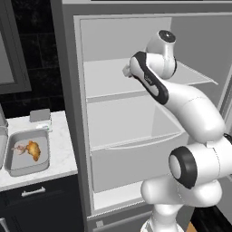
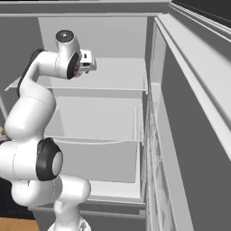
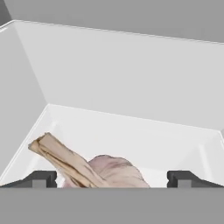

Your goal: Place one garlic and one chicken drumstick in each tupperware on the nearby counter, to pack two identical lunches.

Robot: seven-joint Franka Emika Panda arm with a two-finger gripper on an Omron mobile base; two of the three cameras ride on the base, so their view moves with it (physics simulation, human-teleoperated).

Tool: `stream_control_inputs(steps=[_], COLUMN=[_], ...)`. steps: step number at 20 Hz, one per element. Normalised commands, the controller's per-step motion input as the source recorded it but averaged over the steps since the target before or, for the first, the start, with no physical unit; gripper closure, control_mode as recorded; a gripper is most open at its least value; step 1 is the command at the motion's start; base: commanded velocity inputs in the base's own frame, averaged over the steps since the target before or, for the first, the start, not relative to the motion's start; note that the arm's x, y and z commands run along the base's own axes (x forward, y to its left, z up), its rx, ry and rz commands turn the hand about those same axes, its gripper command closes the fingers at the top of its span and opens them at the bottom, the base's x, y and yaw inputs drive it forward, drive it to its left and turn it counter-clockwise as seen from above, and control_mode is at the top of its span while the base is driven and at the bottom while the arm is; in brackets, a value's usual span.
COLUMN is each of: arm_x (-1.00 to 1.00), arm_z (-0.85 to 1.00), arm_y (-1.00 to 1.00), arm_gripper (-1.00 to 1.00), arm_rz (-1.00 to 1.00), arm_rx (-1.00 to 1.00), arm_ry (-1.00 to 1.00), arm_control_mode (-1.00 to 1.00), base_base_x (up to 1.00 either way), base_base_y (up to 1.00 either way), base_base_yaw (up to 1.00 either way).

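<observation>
A pale garlic bulb (image 3: pixel 109 170) with a tan papery stalk lies on the white upper fridge shelf (image 3: pixel 131 131), between the tips of my gripper (image 3: pixel 114 179). The jaws stand wide apart, open, one on each side of the bulb. In the base views my hand (image 1: pixel 128 71) (image 2: pixel 88 63) reaches into the upper fridge compartment. On the white marble counter (image 1: pixel 61 149) to the left sits a grey tupperware (image 1: pixel 27 168) holding a golden chicken drumstick (image 1: pixel 34 150) and a garlic (image 1: pixel 19 147). Part of another tupperware (image 1: pixel 2 145) shows at the left edge.
The fridge stands open with grey shelves (image 1: pixel 131 131) below the one I reach into. Its open door (image 2: pixel 194 135) runs along the right side. A small grey box (image 1: pixel 40 115) sits at the back of the counter. Dark cabinets (image 1: pixel 34 199) lie under the counter.
</observation>
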Motion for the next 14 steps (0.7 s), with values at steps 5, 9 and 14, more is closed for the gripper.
stream_control_inputs(steps=[5,9,14], arm_x=[0.17,0.00,-0.12], arm_z=[-0.11,-0.08,-0.23], arm_y=[0.02,0.00,0.00], arm_gripper=[-1.00,-1.00,-1.00], arm_rz=[0.00,0.00,0.00], arm_rx=[0.00,0.00,0.00], arm_ry=[0.06,0.04,0.01], arm_control_mode=[-1.00,-1.00,-1.00], base_base_x=[0.00,0.00,0.00], base_base_y=[0.00,0.00,0.00], base_base_yaw=[0.00,0.00,0.00])
